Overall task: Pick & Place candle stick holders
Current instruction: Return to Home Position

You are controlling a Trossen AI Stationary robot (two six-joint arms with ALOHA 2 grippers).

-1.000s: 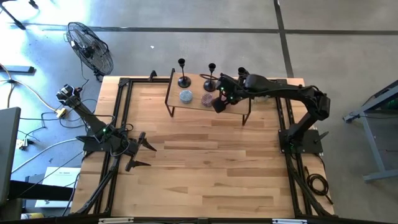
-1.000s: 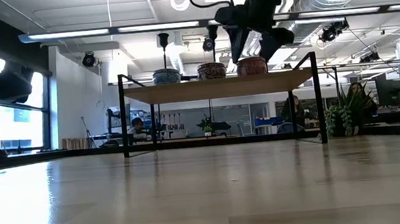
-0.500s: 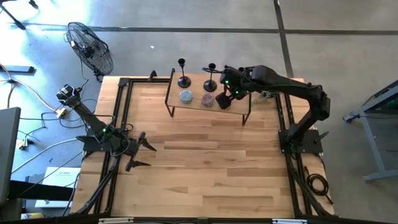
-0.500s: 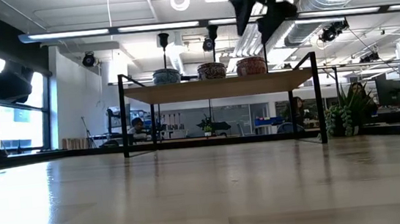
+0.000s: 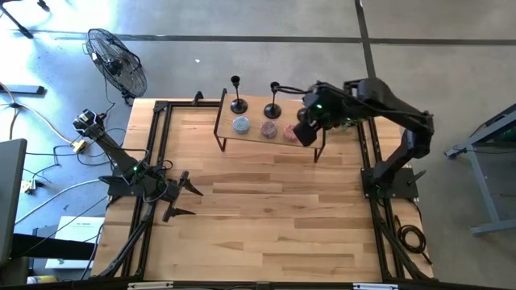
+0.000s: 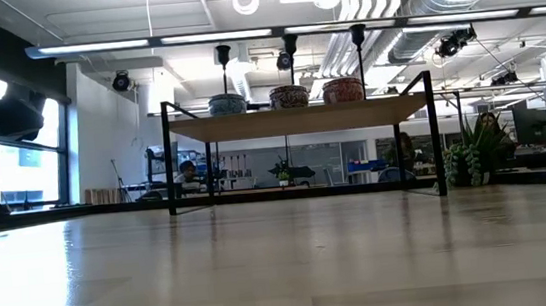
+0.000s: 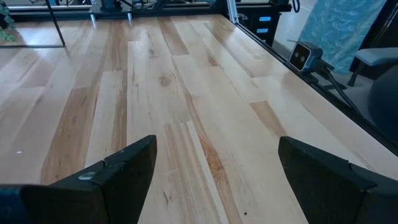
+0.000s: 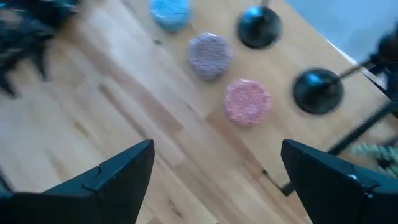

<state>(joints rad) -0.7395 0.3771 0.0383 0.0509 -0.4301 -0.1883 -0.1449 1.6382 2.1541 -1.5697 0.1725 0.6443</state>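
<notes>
Open right hand (image 5: 306, 133) above 3 candle stick holders (image 5: 273, 110); left hand (image 5: 191, 200) idle.

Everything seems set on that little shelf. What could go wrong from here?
1. The right gripper, open, hangs over the end of the shelf, with a tall candle stick holder below it; dipping as it leaves might clip the thin stem and topple it.
2. The pink candle stands near that holder, so a falling holder could knock it off.
The left gripper rests open at the left edge of the table, no likely threat.
</notes>
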